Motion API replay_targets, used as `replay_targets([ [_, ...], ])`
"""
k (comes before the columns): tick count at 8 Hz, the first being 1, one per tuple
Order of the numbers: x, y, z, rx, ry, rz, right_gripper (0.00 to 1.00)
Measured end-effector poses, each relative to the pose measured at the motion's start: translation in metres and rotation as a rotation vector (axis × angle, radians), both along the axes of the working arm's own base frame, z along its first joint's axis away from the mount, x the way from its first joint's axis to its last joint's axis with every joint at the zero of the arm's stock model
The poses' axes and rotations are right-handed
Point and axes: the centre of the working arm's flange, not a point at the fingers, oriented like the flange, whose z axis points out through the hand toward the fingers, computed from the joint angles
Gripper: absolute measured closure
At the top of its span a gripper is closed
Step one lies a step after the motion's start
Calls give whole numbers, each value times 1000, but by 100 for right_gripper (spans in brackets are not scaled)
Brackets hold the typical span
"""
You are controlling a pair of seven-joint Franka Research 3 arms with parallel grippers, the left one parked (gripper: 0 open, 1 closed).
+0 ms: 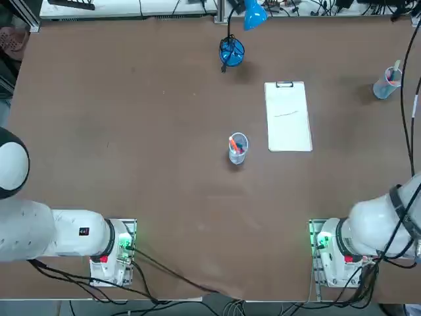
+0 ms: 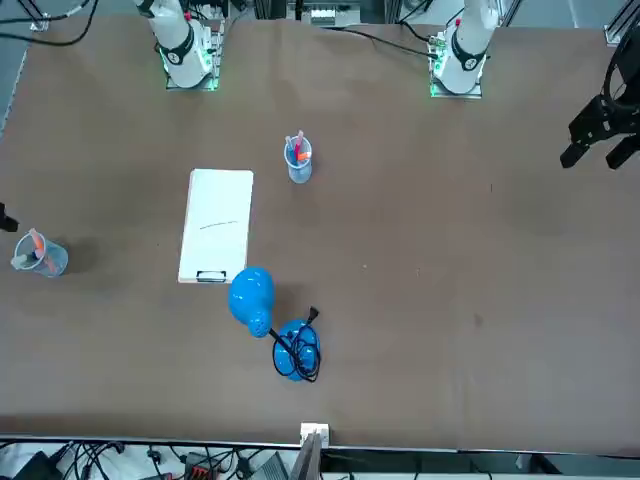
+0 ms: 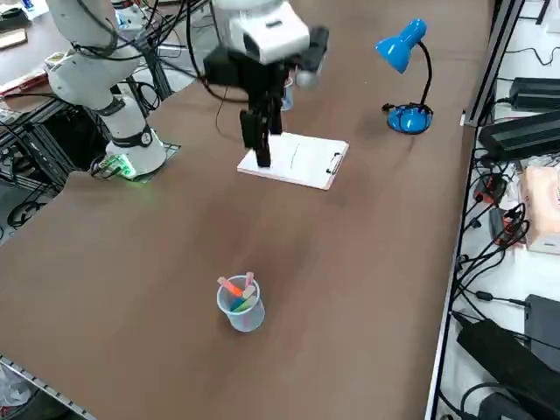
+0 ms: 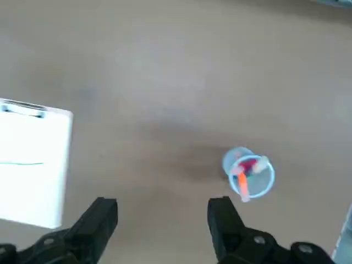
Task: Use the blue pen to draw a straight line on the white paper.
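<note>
Two black fingers (image 4: 104, 214) of the right gripper (image 4: 162, 206) stand wide apart with nothing between them, pointing down at bare table from well above it. The flat white rectangular sheet of paper (image 4: 33, 165), with its dark metal clip (image 4: 22, 110) on one short edge, lies off to one side of the hand. A thin straight line (image 4: 22, 163) already crosses its middle, so the drawing looks done.

On the hand's other side, just past the opposite finger, stands a small clear plastic cup (image 4: 248, 171) holding orange and pink pens. The thin light-blue pen is neither in the hand nor on the sheet. A pale teal stick (image 3: 238, 303) among those in the cup is most likely it, though I cannot tell for certain. Upright in the cup, it would be stowed clear of the sheet.

A second clear cup of pens (image 1: 237, 148) stands beyond the paper from the hand. The brown matte tabletop (image 4: 165, 66) is otherwise open. A blue gooseneck desk lamp (image 3: 402, 44) stands at its edge, well apart from the hand, and cables and black boxes (image 3: 516, 131) line the side beyond.
</note>
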Motion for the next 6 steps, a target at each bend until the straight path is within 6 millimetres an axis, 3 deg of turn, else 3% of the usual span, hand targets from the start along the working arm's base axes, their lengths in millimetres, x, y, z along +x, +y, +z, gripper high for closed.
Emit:
replay_targets([
  [3,-30,78,71,28,-7,-65,0],
  [5,-47,125,91,34,-8,-78,0],
  [6,-57,136,91,35,-4,-68,0],
])
